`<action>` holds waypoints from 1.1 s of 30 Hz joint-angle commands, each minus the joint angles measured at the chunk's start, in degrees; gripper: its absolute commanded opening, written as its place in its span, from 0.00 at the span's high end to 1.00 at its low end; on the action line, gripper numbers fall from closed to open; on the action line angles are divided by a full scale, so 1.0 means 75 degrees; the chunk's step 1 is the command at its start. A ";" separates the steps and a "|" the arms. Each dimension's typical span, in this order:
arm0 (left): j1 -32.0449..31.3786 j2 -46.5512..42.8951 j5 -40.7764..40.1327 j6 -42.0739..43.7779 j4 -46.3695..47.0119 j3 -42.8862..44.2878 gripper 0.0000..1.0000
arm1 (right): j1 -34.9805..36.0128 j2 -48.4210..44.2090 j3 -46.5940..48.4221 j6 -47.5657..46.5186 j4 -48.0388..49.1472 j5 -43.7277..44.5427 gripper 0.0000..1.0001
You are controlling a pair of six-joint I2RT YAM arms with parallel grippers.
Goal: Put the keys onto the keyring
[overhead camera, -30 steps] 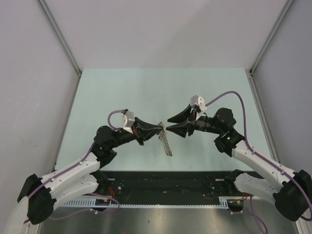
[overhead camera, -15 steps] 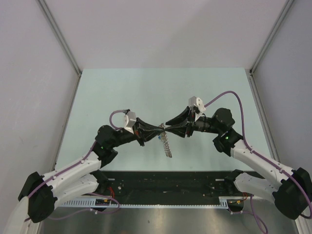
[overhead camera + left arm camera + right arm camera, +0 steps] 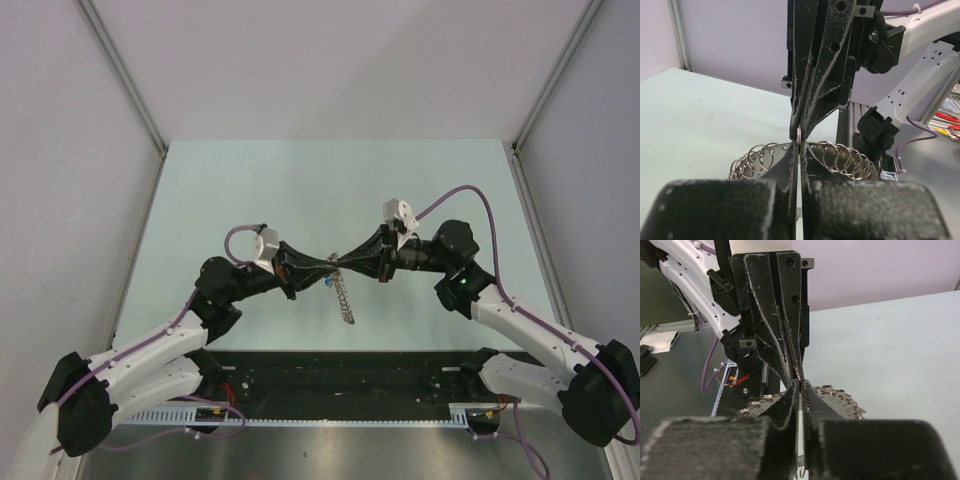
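Note:
The keyring [image 3: 344, 298] is a flat silver ring edged with many small wire loops. It hangs edge-on in the top view below the two gripper tips. A tiny blue-headed key [image 3: 328, 283] dangles at its upper left. My left gripper [image 3: 329, 262] and right gripper [image 3: 341, 263] meet tip to tip, both shut on one small loop at the keyring's top. In the left wrist view my left gripper [image 3: 799, 147] pinches that loop [image 3: 799, 135] against the right gripper [image 3: 799, 127], with the keyring's arc [image 3: 850, 157] behind. The right wrist view shows my right gripper [image 3: 800, 386] and the keyring [image 3: 840, 400]. Other keys are hidden.
The pale green table [image 3: 300, 190] lies under the raised grippers, with grey walls on three sides. A black strip with cabling [image 3: 340, 375] runs along the near edge between the arm bases.
My right gripper was open to the right of the left gripper's tip. It has moved left and shut on the same loop. The left gripper and keyring have barely moved.

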 commanded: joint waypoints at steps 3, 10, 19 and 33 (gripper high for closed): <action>-0.0013 -0.0100 0.0092 -0.0048 0.0751 0.0221 0.98 | 0.0066 0.0029 0.0310 -0.0225 -0.0182 -0.0130 1.00; -0.0002 -0.0451 0.0081 0.1029 -0.1240 0.0654 0.66 | 0.0043 -0.0194 0.0662 -0.0810 -0.1247 -0.0095 1.00; 0.0162 -0.0370 0.0549 0.2975 -0.4767 0.1978 0.47 | 0.0066 -0.0323 0.1201 -0.1724 -0.2666 -0.0036 1.00; 0.0174 0.0755 0.1346 0.4147 -0.7042 0.3514 0.59 | 0.0335 -0.0241 0.1447 -0.2335 -0.3417 0.0432 1.00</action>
